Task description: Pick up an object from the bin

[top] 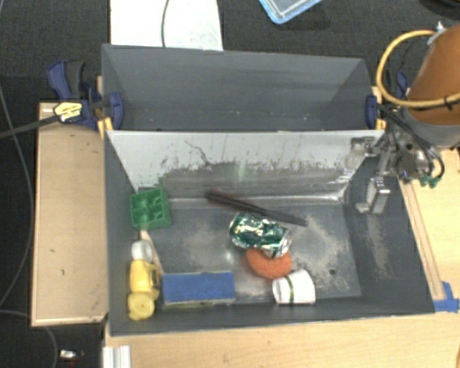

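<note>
Pincer point(372, 198) by the bin's point(238, 90) right wall, open or closed impossible to tell; crumpled green can point(259, 234) well left, mid-floor.

No legible text, brand, number or sign anywhere. Green-and-white print on the crushed can point(259, 234), too small to read. Faint marks on the white sheet point(165, 10) behind the bin point(238, 90), illegible.
</note>
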Available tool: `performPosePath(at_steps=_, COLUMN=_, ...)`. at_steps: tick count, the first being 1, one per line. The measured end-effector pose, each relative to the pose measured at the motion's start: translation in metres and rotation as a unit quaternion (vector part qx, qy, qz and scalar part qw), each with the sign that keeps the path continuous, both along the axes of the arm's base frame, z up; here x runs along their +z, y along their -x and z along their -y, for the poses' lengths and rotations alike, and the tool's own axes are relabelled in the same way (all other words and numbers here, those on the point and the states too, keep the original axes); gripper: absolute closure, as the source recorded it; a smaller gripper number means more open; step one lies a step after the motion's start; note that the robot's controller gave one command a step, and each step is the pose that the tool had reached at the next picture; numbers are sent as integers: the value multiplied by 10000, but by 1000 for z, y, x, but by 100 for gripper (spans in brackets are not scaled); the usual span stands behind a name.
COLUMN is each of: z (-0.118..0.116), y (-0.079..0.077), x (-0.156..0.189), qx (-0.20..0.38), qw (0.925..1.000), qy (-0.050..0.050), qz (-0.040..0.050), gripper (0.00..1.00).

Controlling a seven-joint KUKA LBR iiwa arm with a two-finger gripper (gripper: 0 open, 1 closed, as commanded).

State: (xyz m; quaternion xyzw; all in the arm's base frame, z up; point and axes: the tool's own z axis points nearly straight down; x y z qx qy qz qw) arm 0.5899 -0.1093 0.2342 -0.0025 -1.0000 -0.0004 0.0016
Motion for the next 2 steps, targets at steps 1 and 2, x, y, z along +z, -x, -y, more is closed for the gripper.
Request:
performPosePath(at_steps=1, z=0, y=-2, x=4, qx=14, qw=10000, qy=8, qz=39, gripper=0)
performPosePath(at_steps=2, z=-41, y=-1, x=-63, qx=25, qw=10000, qy=10, qz=66, gripper=0)
